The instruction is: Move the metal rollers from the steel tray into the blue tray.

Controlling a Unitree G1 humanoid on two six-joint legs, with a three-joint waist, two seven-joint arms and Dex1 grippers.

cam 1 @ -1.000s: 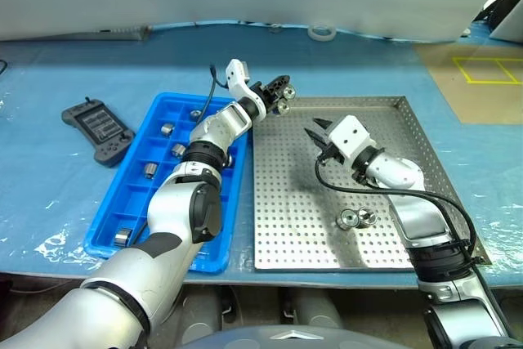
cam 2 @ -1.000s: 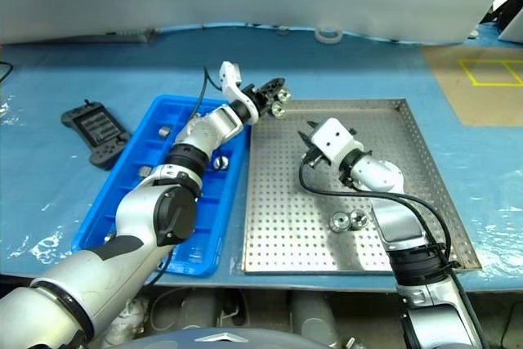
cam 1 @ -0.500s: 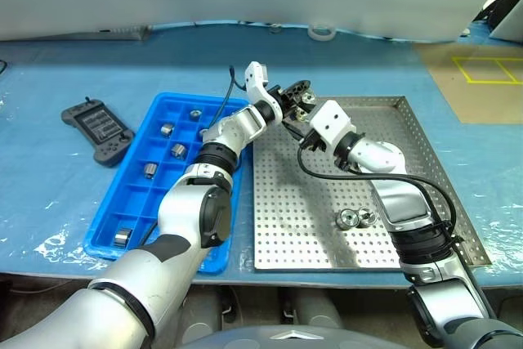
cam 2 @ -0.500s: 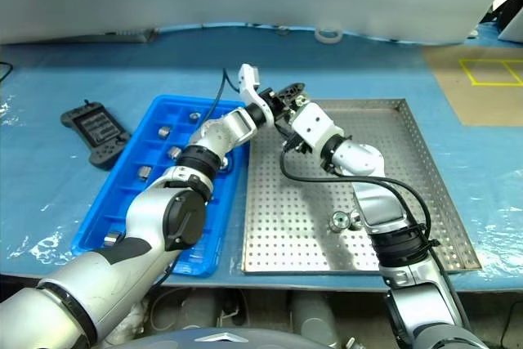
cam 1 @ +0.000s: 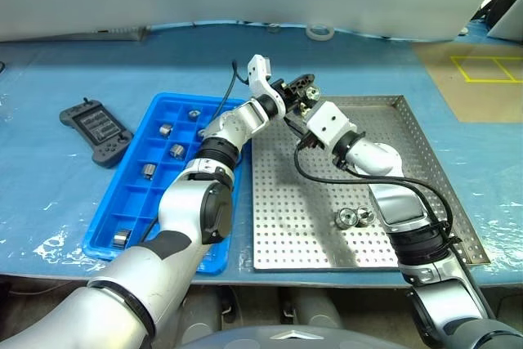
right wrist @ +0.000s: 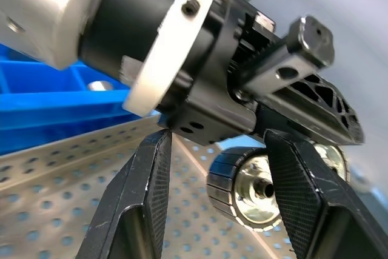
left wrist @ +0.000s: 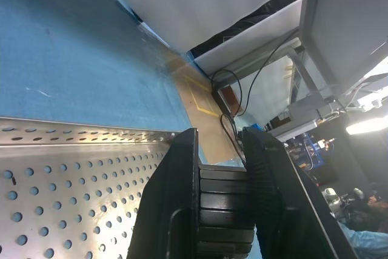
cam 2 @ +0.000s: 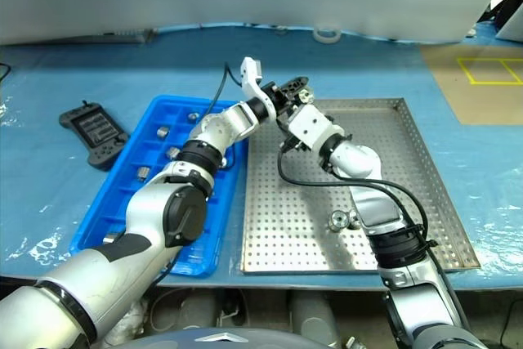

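My left gripper [cam 1: 304, 87] hangs over the far left corner of the steel tray [cam 1: 425, 169], shut on two metal rollers [right wrist: 245, 189]. One roller's ribbed side also shows between the left gripper's black fingers [left wrist: 173, 204]. My right gripper [right wrist: 219, 136] reaches up to it from the near side, open, one finger on each side of one of those rollers. Two more metal rollers [cam 1: 356, 217] lie together on the steel tray's perforated floor. The blue tray [cam 1: 131, 194] stands to the left of the steel tray, with several rollers [cam 1: 178, 150] in its compartments.
A black handheld controller [cam 1: 96, 127] lies on the blue table cover left of the blue tray. A roll of tape [cam 1: 320, 32] sits at the far edge. A tan board with yellow markings [cam 1: 482, 79] lies at the far right.
My left gripper carried its two rollers rightward, out over the steel tray's corner. My right gripper rose and swung left to meet it, and its fingers now stand on either side of one of the rollers.
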